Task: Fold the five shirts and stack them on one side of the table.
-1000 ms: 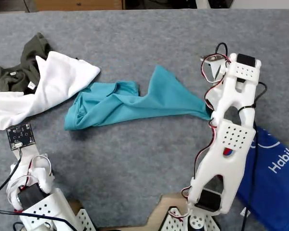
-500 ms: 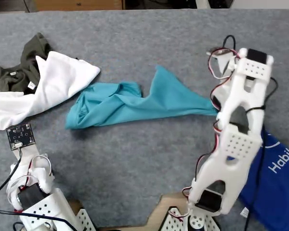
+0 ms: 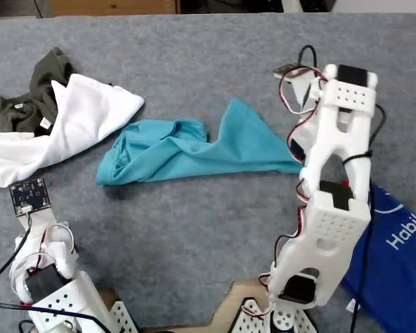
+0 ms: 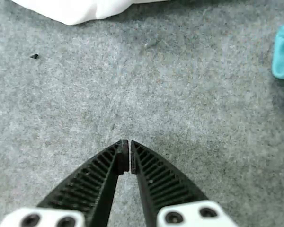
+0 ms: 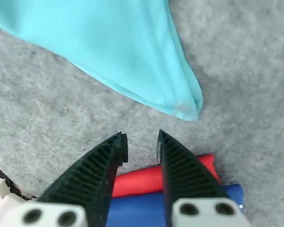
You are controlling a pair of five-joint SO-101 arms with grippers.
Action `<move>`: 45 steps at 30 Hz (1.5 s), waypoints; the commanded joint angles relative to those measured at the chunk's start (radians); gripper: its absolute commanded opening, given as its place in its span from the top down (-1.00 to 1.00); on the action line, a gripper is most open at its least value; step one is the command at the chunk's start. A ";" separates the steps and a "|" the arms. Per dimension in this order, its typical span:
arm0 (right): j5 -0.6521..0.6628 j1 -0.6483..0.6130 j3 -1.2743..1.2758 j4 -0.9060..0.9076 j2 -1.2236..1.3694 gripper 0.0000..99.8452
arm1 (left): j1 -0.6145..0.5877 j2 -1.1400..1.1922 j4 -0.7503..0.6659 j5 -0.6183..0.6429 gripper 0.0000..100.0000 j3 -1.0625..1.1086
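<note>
My right gripper (image 5: 138, 142) hangs over the grey table (image 3: 215, 55), fingers slightly apart and holding nothing, just short of a corner of the crumpled teal shirt (image 5: 109, 52) lying mid-table. Blue cloth (image 3: 395, 277) lies beneath that arm. My left gripper (image 4: 129, 153) is closed and empty, near the white shirt (image 3: 69, 121), which overlaps a dark green shirt (image 3: 28, 94).

this looks like a robotics lab or hobby workbench. a grey felt-covered table (image 3: 194, 243) carries white plastic arms (image 3: 333, 222) on a wooden plate (image 3: 253, 288). exposed wires (image 3: 288, 232) and a small bare circuit board (image 3: 29, 195) sit out in the open.
</note>
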 commanded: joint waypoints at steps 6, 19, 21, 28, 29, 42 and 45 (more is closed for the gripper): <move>0.008 -0.027 -0.008 0.014 -0.077 0.75 | -0.003 -0.005 0.003 -0.006 0.94 0.012; 0.008 -0.027 -0.001 0.014 -0.076 0.75 | -0.003 -0.005 0.003 -0.005 0.94 0.012; 0.008 -0.027 -0.001 0.014 -0.074 0.75 | -0.003 -0.005 0.003 -0.005 0.94 0.012; 0.008 -0.027 -0.001 0.014 -0.074 0.75 | -0.003 -0.005 0.003 -0.005 0.94 0.012; 0.008 -0.027 -0.001 0.014 -0.074 0.75 | -0.003 -0.005 0.003 -0.005 0.94 0.012; -0.100 -0.033 -0.010 0.014 -0.077 0.75 | -0.003 -0.005 0.003 -0.005 0.94 0.012; -0.135 -0.031 0.001 0.014 -0.076 0.75 | -0.003 -0.005 0.003 -0.005 0.94 0.012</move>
